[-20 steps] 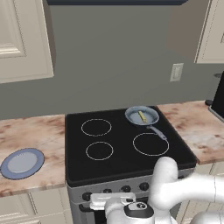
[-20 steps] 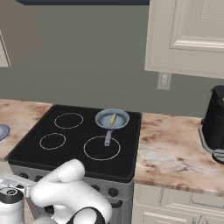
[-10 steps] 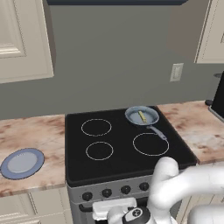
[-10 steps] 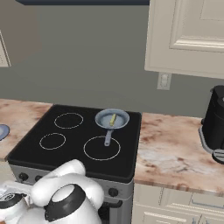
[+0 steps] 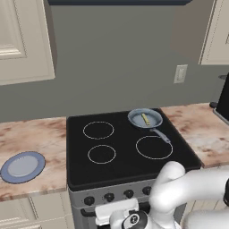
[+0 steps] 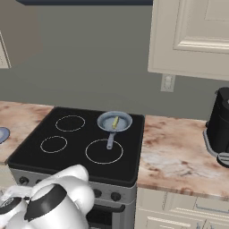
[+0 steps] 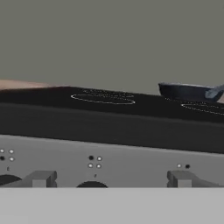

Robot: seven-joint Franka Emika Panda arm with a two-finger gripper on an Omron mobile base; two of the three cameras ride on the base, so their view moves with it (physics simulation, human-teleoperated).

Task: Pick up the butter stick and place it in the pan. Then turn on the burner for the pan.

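Yellow butter stick already lies in the pan on the rear right burner, so step 1 looks done; the gripper, fingers spread, faces the stove knobs, apparently none turned.

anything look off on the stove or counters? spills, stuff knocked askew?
Nothing stands out. The butter stick lies inside the pan on the back right burner, the pan sits flat with its handle toward the front, and the blue plate rests flat on the left counter. No spills visible.
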